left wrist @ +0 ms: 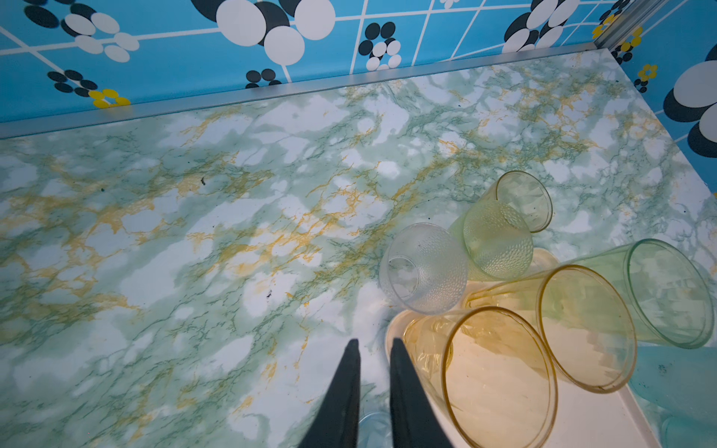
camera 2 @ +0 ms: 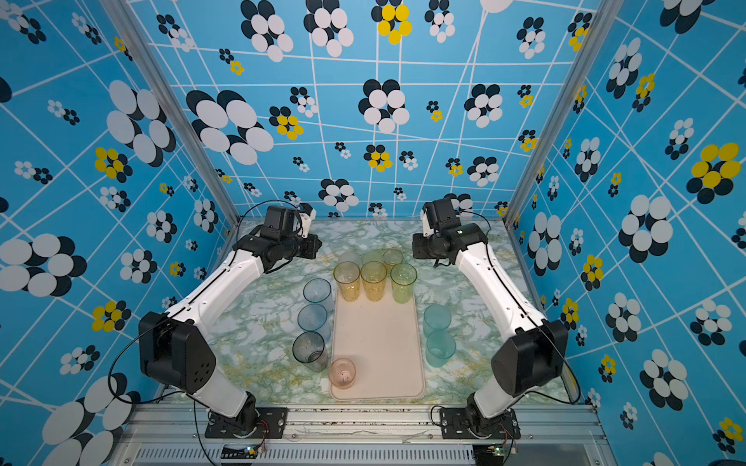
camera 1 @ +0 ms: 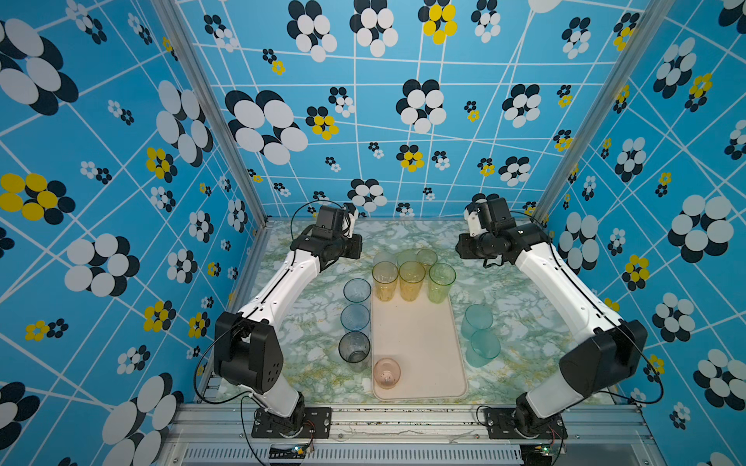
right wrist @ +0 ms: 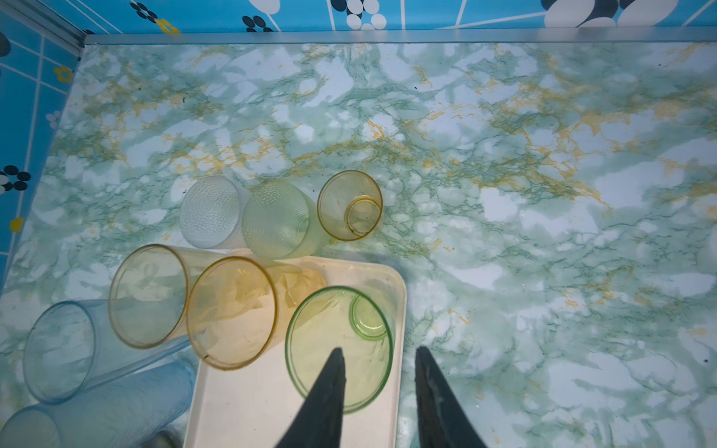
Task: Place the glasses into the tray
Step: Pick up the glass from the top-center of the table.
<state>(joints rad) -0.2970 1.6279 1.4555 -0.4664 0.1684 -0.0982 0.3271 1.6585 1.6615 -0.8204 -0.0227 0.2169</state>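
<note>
My left pincer [left wrist: 374, 343]: barely parted; only a narrow slit shows between the jaws and nothing is in it; it hangs over the bare tabletop [camera 1: 311, 343] just off the far left corner of the tray [camera 1: 420, 347].
My right pincer: [right wrist: 379, 349] partly open and holding nothing; in my right wrist view one finger lies across the mouth of the green tall tumbler [right wrist: 337, 341] and the other falls outside its rim, by the tray's far right corner; whether either finger touches that rim I cannot tell.
The tray: flat, cream-beige, lying lengthwise on the marbled tabletop between my two arms; most of its floor is bare.
On the tray, far end: yellow tall tumbler [camera 1: 385, 280], amber tall tumbler [camera 1: 411, 280] and the green tall tumbler, upright in a row from left to right.
On the tray, near left corner: pink short tumbler [camera 1: 386, 373], mouth up.
Just beyond the tray's far end: clear short tumbler [right wrist: 211, 211], pale green short tumbler [right wrist: 277, 219] and yellow short tumbler [right wrist: 349, 205], all on the tabletop; the first two are pressed close together.
Left of the tray: two blue tall tumblers [camera 1: 357, 290] [camera 1: 355, 316], then the grey tall tumbler [camera 1: 354, 347], lined up along its long edge.
Right of the tray: two teal tumblers [camera 1: 478, 318] [camera 1: 484, 345], close together, set a little apart from its edge.
</note>
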